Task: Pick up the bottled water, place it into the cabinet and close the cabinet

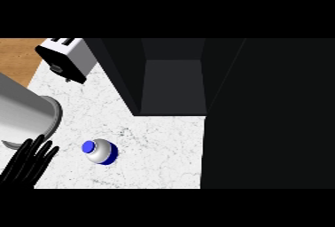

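The bottled water [100,151] stands upright on the white marble counter [157,150], seen from above as a grey body with a blue cap. My left hand [27,162] shows at the lower left edge, fingers straight and pointing up, open, a short way left of the bottle and not touching it. The dark cabinet [173,84] stands open behind the bottle, its inner shelf visible. My right hand does not show.
A white toaster [65,57] sits at the back left on the counter. A grey rounded pot or appliance [26,115] fills the left edge just above my left hand. A large dark panel [268,115] covers the right side.
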Robot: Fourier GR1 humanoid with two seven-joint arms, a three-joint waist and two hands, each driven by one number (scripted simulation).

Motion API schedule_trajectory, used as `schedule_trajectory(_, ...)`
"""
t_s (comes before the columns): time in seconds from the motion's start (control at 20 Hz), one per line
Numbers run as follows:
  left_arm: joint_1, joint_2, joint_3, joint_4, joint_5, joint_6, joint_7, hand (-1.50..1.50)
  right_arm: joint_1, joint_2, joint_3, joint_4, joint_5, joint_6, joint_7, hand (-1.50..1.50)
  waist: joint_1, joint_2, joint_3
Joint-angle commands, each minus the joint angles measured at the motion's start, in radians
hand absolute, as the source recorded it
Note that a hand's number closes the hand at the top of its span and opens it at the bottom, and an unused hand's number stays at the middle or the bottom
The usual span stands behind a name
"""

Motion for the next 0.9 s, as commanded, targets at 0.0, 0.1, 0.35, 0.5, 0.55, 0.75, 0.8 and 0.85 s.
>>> schedule_trajectory(0.0,-0.048,-0.013,0.027,0.097,-0.076,-0.03,-0.064,-1.5,-0.022,0.0,0.012,-0.026,0.012,-0.027,0.044,-1.5,0.002,0.0,0.0)
schedule_trajectory(0.1,-0.135,0.014,0.046,0.191,-0.126,-0.039,-0.099,-1.5,-0.021,0.015,0.032,-0.024,0.037,-0.036,0.021,-1.5,-0.002,0.001,0.0)
schedule_trajectory(0.35,-0.16,-0.01,0.027,0.282,-0.218,-0.036,-0.15,-1.5,0.02,-0.013,-0.019,0.073,-0.006,0.039,-0.096,-1.5,-0.001,0.0,0.0)
schedule_trajectory(0.5,-0.233,-0.008,0.035,0.38,-0.258,-0.025,-0.196,-1.5,0.014,0.019,0.088,0.054,0.086,-0.022,-0.095,-1.5,-0.001,0.001,0.0)
schedule_trajectory(0.55,-0.206,-0.01,0.031,0.399,-0.283,-0.044,-0.233,-1.5,0.046,-0.036,-0.038,0.032,-0.054,0.039,-0.076,-1.5,-0.001,0.0,0.0)
schedule_trajectory(0.75,-0.276,0.005,0.029,0.557,-0.32,-0.056,-0.264,-1.5,0.095,0.011,0.106,-0.026,0.064,-0.006,-0.08,-1.5,-0.005,0.0,-0.001)
schedule_trajectory(0.8,-0.298,0.014,0.051,0.616,-0.326,-0.055,-0.303,-1.5,0.095,-0.004,0.09,-0.03,0.058,-0.008,-0.065,-1.5,-0.005,0.001,-0.001)
schedule_trajectory(0.85,-0.357,0.019,0.057,0.675,-0.321,-0.04,-0.279,-1.5,0.037,-0.009,0.067,-0.003,0.041,-0.003,-0.058,-1.5,-0.004,0.002,-0.001)
